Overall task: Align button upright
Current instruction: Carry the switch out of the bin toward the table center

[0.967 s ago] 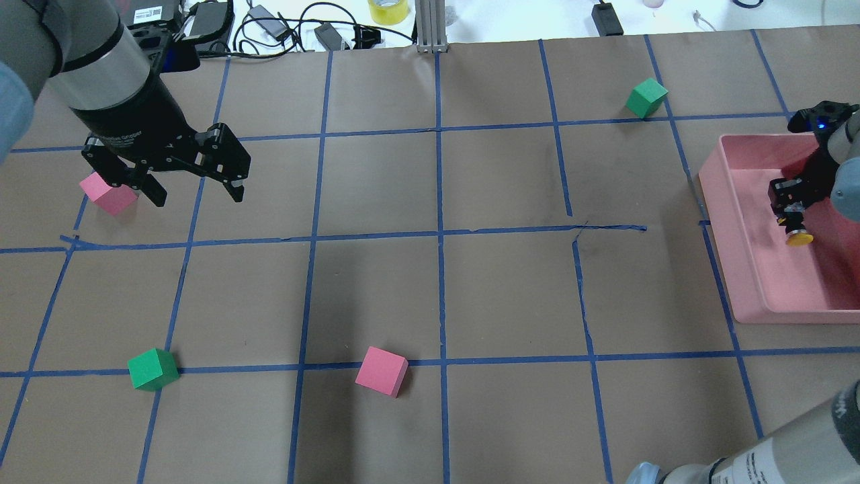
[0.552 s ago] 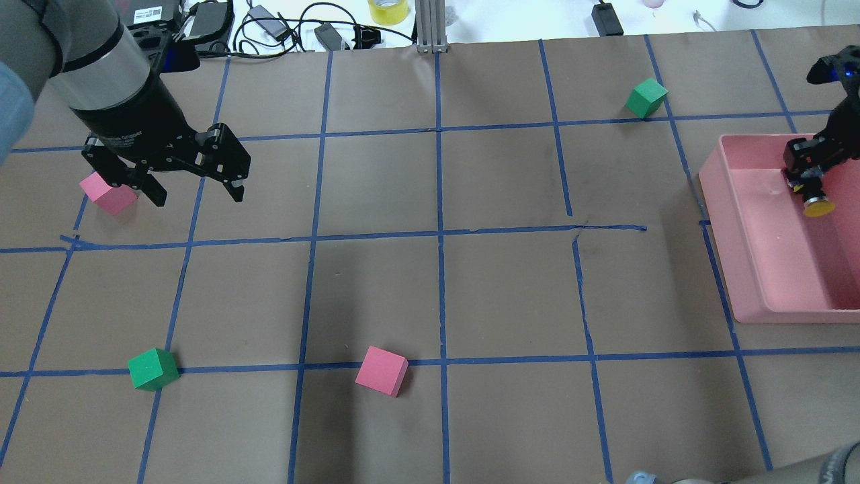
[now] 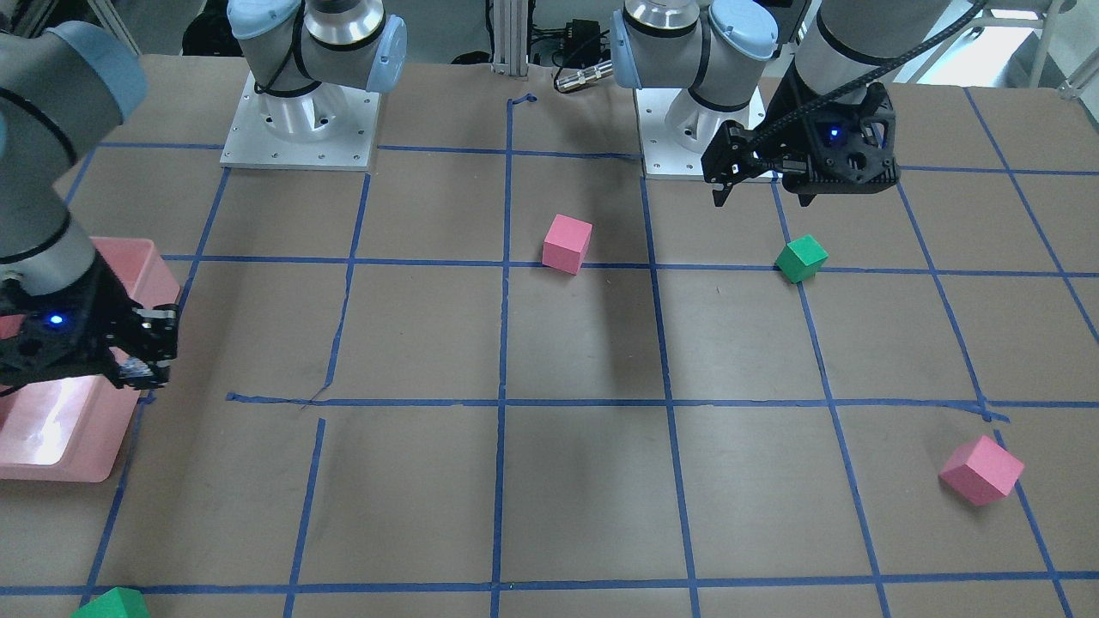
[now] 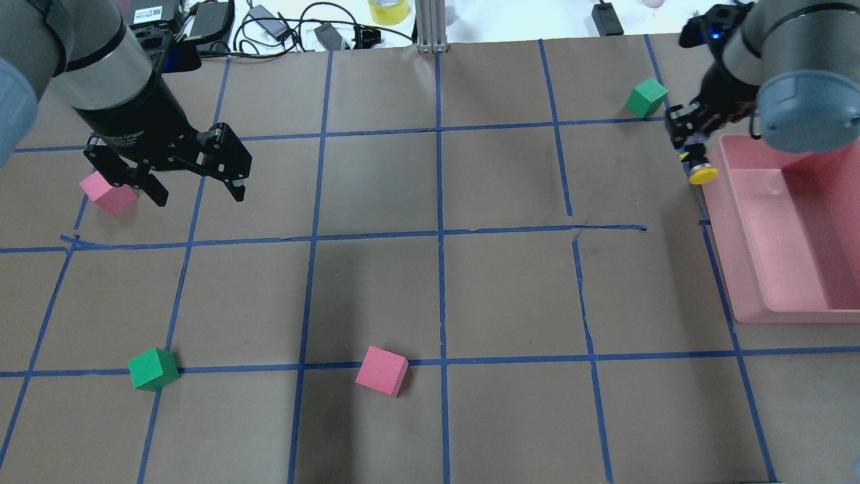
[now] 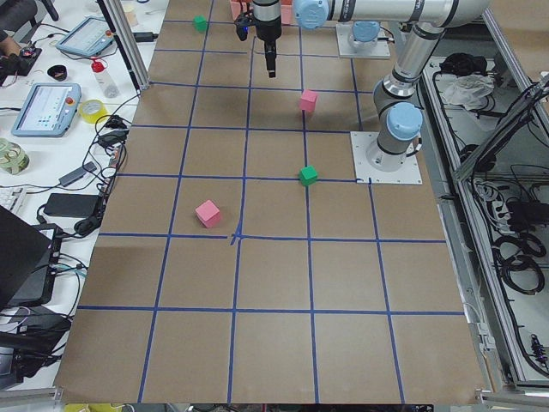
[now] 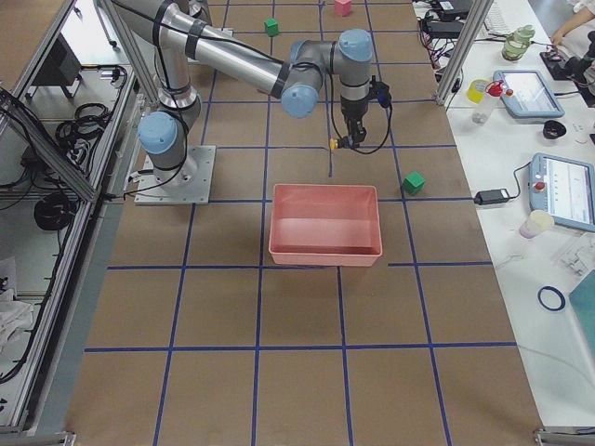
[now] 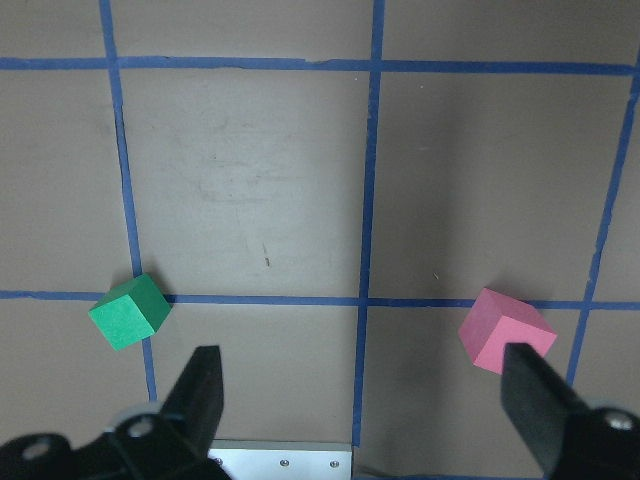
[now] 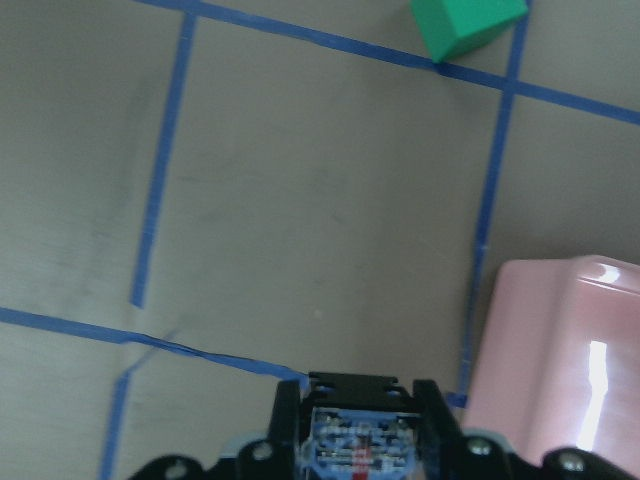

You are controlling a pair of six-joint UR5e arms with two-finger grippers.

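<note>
Overhead exterior view has the button [image 4: 700, 171] lifted off the worktop [image 4: 437, 296], clamped in the right claw [image 4: 691, 149] just outside the left wall of the pink bin [image 4: 725, 235]. Its yellow cap pokes out past the fingertips toward the robot, so it looks tilted rather than upright. On the right wrist camera its blue-and-silver base sits between the 2 fingers.

I judge it light and rigid. The smooth round cap would slip or roll, and it may sink if squeezed. The black body is the better place to grip, with the flat base left free to land on.

The bin's floor shows only glare and the arm's shadow. A green cube [image 4: 646, 97] lies near, beyond the claw. The left claw [image 4: 199, 197] hangs well apart, spread wide and holding nothing.
</note>
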